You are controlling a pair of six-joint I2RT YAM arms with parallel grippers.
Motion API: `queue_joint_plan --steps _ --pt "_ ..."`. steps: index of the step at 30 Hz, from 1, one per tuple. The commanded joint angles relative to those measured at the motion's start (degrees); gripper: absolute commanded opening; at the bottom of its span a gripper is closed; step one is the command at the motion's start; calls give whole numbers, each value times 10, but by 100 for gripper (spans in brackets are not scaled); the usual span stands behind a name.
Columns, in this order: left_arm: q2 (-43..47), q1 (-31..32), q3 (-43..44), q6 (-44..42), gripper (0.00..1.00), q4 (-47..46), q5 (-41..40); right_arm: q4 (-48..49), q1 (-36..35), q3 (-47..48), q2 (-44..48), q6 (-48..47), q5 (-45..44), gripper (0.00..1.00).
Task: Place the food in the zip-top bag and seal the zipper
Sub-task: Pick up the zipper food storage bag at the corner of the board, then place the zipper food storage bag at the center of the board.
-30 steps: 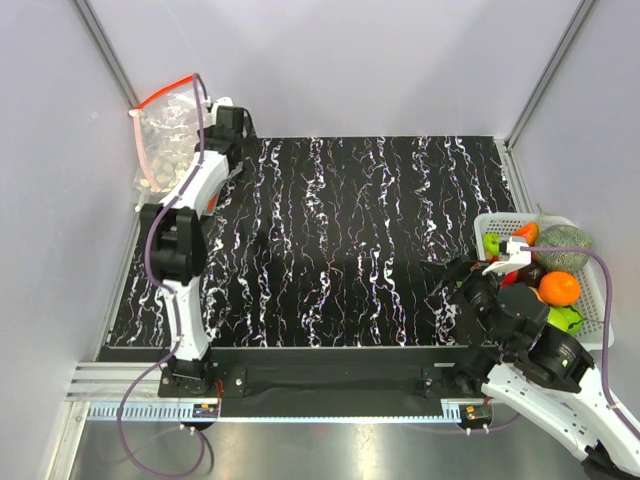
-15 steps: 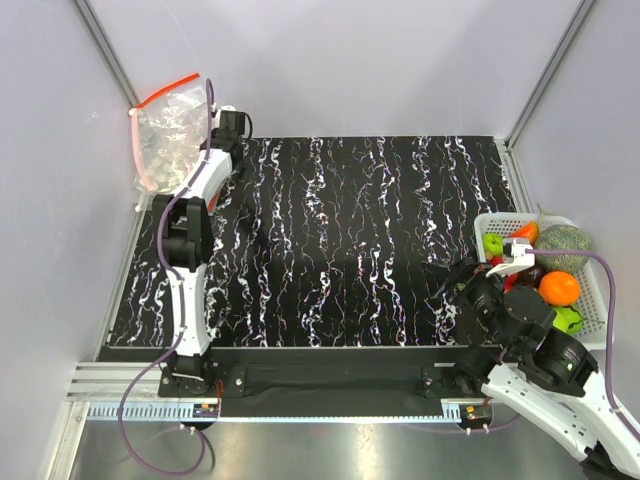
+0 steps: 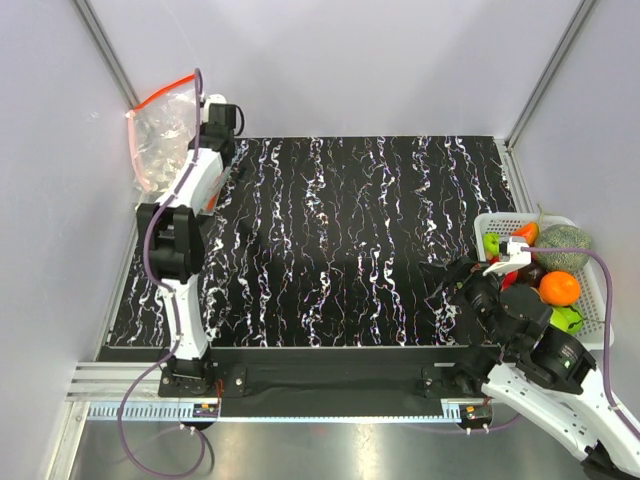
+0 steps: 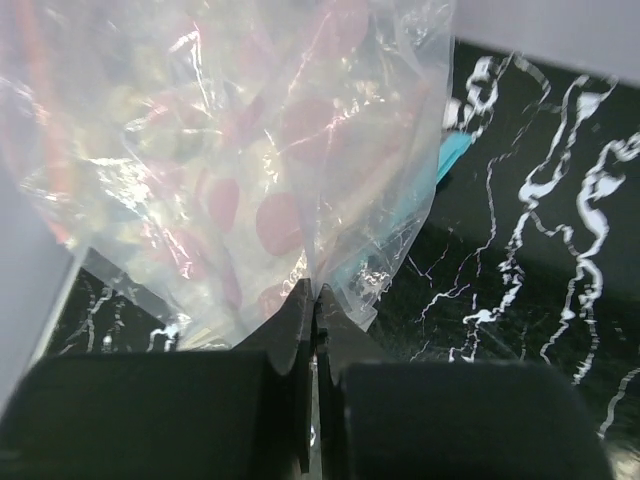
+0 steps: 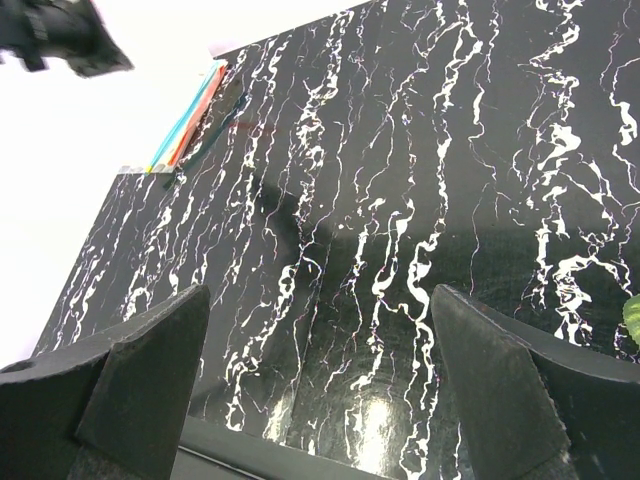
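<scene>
The food lies in the white basket [image 3: 500,222] at the right: a dark green bumpy lump [image 3: 566,246] and a small orange-red piece [image 3: 526,233]. In the far left corner stands a crinkly clear bag bundle [image 3: 160,140] with an orange-red strip on top. My left gripper [image 3: 200,125] [image 4: 313,290] is shut on a fold of its clear plastic [image 4: 330,230], with pink ovals and a teal strip behind the film. Whether this is the zip-top bag, and where its zipper is, I cannot tell. My right gripper [image 3: 455,275] [image 5: 320,300] hangs open over the black marbled mat, holding nothing.
The basket also holds a round orange [image 3: 559,288], green fruits [image 3: 566,318] and a red one. Flat coloured bag edges [image 5: 190,110] lie at the mat's far left corner. Grey walls close in the left, back and right sides.
The left jaws have closed from wide open onto the clear plastic, and the left arm has shifted a little at the corner. The right arm has barely moved.
</scene>
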State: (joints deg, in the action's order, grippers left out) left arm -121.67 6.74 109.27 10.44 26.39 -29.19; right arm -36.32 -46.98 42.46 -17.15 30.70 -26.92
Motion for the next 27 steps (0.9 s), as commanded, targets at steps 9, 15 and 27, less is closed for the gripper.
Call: queue_joint_plan --steps 9,15,27 --pt "201 111 -93 -18 0 -64 -58 2 -1 25 -37 18 7 100" --pt "294 258 -177 56 0 -21 -75 1 -1 47 -33 26 4 100" --pt "419 547 -425 151 1 -70 -103 -31 -1 66 -40 45 -29 100"
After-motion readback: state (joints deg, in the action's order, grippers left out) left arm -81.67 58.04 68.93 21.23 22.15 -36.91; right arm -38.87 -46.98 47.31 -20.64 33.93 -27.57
